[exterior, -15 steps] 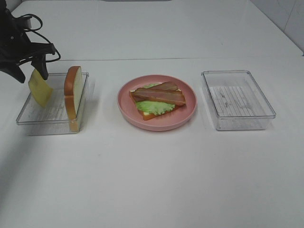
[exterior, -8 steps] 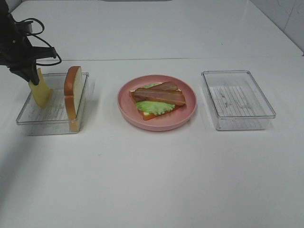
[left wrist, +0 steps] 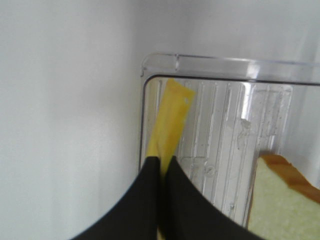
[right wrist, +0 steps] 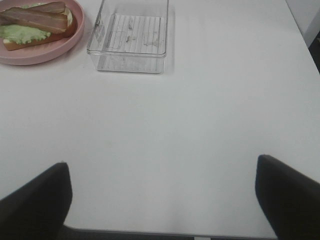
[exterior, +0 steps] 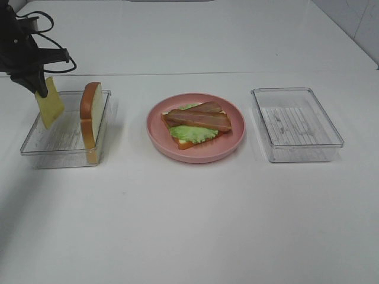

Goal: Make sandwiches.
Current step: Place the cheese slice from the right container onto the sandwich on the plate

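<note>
The white tabletop (exterior: 195, 225) carried a right tray (exterior: 296, 155), a left tray (exterior: 35, 149) and, between them, a pink plate (exterior: 195, 155) with bread, lettuce and bacon strips (exterior: 197, 118) stacked on it. A bread slice (exterior: 90, 115) stood on edge inside the left tray. The left hand (left wrist: 163, 162) was clenched on the cheese slice (exterior: 51, 105), which hung over that tray. The right hand (right wrist: 161, 165) gaped, empty.

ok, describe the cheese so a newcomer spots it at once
Find the clear tray on the table's left, the one holding an upright bread slice. Over its left side the left gripper pinches the cheese. It is the only yellow thing: a thin square hanging on edge.
</note>
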You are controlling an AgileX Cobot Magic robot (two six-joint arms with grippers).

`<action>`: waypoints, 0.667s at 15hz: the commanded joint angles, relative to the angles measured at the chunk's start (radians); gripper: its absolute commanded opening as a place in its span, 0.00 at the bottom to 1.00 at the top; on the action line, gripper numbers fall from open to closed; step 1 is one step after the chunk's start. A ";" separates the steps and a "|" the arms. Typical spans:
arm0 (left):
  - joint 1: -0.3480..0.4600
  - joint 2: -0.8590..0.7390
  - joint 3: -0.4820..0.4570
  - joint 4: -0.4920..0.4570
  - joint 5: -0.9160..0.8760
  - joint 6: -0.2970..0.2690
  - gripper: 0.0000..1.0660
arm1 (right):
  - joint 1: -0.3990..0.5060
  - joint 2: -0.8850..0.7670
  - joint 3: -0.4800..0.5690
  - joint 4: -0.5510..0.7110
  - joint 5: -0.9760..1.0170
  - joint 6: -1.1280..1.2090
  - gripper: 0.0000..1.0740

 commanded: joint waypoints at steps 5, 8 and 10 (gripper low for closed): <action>-0.088 -0.045 -0.129 -0.011 0.011 -0.037 0.00 | -0.003 -0.031 0.004 -0.004 -0.011 -0.009 0.90; -0.151 -0.058 -0.203 -0.018 -0.026 -0.052 0.00 | -0.003 -0.031 0.004 -0.004 -0.011 -0.009 0.90; -0.192 -0.058 -0.224 -0.050 -0.069 -0.052 0.00 | -0.003 -0.031 0.004 -0.004 -0.011 -0.009 0.90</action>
